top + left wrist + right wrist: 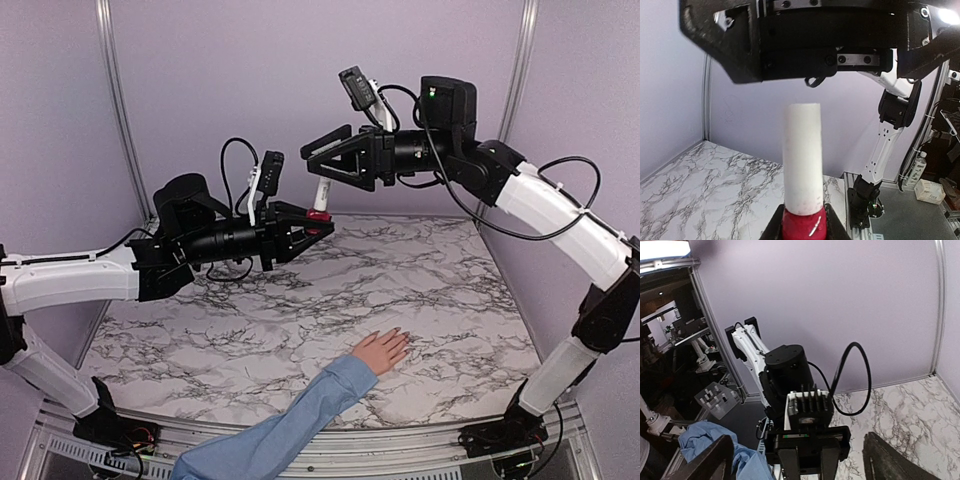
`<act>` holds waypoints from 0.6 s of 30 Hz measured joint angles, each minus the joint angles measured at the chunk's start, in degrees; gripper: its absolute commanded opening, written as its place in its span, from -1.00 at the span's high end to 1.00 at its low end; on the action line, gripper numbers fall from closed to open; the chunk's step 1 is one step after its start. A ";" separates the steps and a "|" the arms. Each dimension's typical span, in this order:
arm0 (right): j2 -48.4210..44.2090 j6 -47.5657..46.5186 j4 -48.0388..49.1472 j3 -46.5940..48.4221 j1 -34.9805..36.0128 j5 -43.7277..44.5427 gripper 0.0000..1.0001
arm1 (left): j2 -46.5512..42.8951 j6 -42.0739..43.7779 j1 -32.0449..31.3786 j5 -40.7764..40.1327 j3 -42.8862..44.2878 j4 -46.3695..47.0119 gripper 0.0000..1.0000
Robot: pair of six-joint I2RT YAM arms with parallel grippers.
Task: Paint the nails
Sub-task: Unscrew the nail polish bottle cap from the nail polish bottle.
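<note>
Top external alone, hand point(381, 351), tiny nails point(402, 337)

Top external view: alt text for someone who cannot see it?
The left pincer holds a white-capped red nail-polish bottle upright over a marble table, the open right pincer near its cap. A blue-sleeved human hand lies flat on the table.

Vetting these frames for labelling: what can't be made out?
Nails: top view, too small to tell painted or bare; wrist views miss the hand.
Bottle: left wrist view, base cut off by the bottom edge.
Brush, if any: hidden inside the cap, every view.
Right wrist view: bottle not in frame.
</note>
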 measured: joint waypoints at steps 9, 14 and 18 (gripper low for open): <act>-12.11 -0.37 -2.14 -11.28 -0.13 20.44 -0.97 | -2.84 2.29 0.04 -6.80 -5.95 -2.47 1.00; -20.68 3.34 -2.69 -20.85 -0.42 37.20 -0.97 | -4.76 3.50 0.04 -9.01 -8.13 -3.48 1.00; -27.28 6.38 -3.85 -26.84 -1.40 44.92 -0.97 | -5.51 4.33 0.02 -9.86 -9.27 -3.63 1.00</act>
